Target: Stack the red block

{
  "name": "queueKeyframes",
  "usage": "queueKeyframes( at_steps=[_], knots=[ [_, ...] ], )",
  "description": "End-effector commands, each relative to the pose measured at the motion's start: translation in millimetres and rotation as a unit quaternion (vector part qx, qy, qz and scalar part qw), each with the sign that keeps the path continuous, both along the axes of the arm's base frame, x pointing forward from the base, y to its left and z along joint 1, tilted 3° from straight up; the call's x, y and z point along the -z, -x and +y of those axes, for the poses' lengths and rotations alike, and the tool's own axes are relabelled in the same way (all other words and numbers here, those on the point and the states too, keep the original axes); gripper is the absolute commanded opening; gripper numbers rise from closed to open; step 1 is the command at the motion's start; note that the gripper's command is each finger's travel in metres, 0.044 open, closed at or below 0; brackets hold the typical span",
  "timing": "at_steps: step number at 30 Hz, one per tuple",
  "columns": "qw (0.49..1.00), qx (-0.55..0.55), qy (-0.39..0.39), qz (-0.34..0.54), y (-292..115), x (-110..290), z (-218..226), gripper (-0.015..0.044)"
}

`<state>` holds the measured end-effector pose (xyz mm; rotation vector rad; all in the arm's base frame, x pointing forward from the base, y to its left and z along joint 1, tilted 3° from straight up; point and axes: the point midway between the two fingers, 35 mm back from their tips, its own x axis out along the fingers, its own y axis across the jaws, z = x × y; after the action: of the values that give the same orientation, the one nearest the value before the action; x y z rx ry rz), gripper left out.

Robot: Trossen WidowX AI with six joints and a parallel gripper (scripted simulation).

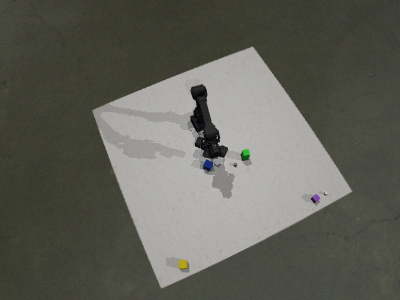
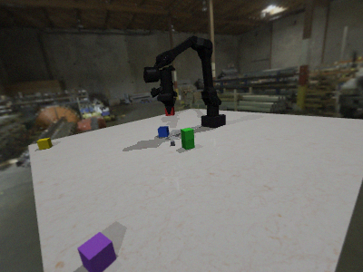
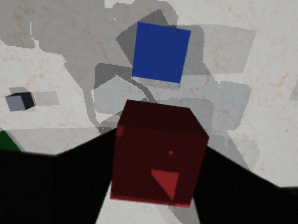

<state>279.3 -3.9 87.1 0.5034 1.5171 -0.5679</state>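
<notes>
My gripper [image 3: 154,139] [image 2: 170,111] is shut on the red block [image 3: 155,162] [image 2: 170,113] and holds it raised above the table, higher than the blue block. In the top view the arm hides the red block. The green tower [image 1: 245,154] [image 2: 188,139], two green blocks high, stands upright on the table, to the right of the gripper in the top view. Only a dark green corner [image 3: 7,142] of it shows at the left edge of the wrist view.
A blue block [image 1: 208,165] [image 2: 163,131] [image 3: 161,52] lies on the table close by the gripper. A small grey cube [image 1: 235,164] [image 2: 172,143] [image 3: 20,101] lies near the tower. A yellow block [image 1: 183,264] [image 2: 44,143] and a purple block [image 1: 315,198] [image 2: 97,252] lie near the table edges.
</notes>
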Motion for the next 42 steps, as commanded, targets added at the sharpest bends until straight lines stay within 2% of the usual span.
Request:
queueKeyframes(
  at_steps=[1,10,27,42],
  knots=[
    [1.0,0.001,0.001,-0.004,0,-8,0,0.0],
    [1.0,0.001,0.0,-0.005,-7,-9,13,0.0],
    [1.0,0.001,-0.005,-0.007,-40,-10,115,0.0],
    [1.0,0.001,-0.009,-0.006,-37,-4,213,0.0]
  ],
)
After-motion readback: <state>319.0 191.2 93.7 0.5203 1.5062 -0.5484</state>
